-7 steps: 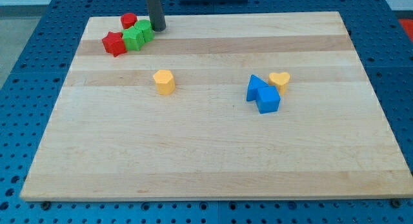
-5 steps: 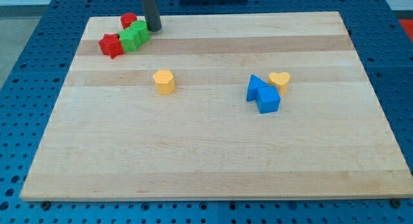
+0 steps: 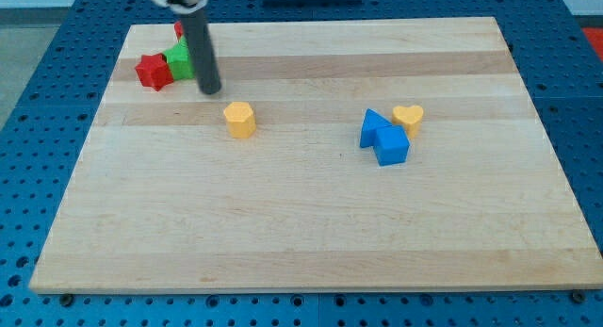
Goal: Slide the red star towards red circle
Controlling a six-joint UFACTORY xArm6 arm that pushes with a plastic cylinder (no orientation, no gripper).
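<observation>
The red star [image 3: 152, 71] lies near the board's top left corner. A green block [image 3: 179, 61] touches its right side. The red circle [image 3: 178, 29] sits just above the green block, mostly hidden behind my rod. My tip [image 3: 210, 89] rests on the board just right of and below the green block, a short way right of the red star.
A yellow cylinder-like block [image 3: 239, 119] stands just below and right of my tip. Two blue blocks [image 3: 383, 137] sit together at the view's right, with a yellow heart [image 3: 408, 117] touching them. The wooden board [image 3: 311, 233] lies on a blue pegboard.
My tip has moved down and left, from beside the green circle to below the green block. The red star and green block have shifted left.
</observation>
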